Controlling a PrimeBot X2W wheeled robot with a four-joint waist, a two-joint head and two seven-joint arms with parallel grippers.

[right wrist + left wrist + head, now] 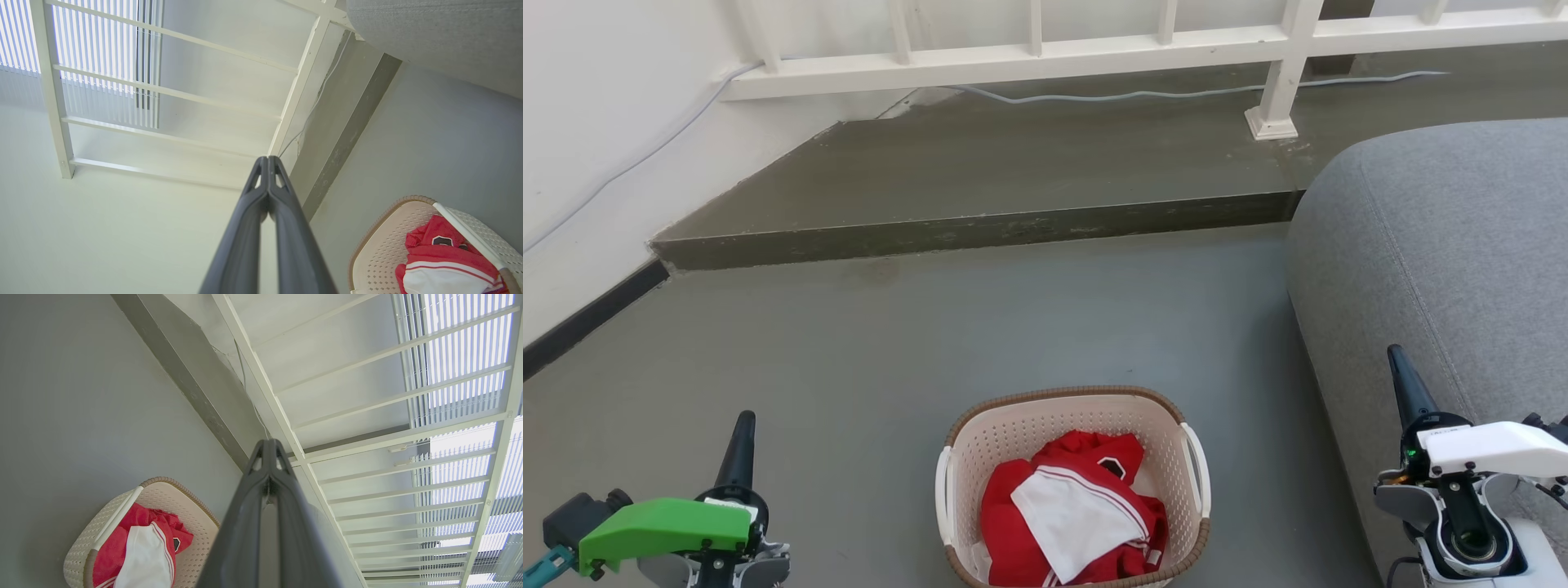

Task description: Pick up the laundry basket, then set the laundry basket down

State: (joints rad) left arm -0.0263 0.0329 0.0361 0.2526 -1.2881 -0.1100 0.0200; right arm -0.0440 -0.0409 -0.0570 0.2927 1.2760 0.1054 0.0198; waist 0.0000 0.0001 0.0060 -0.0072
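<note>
basket on floor, short of step, red-white clothes inside | left fingers clenched on nothing, well left of basket | right fingers clenched on nothing, by sofa

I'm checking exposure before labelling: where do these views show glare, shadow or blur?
Head view: even, soft light, the laundry basket sharp with only a faint shadow. Left wrist view: the blinds blow out at the upper right. Right wrist view: the blinds glare at the upper left.
</note>
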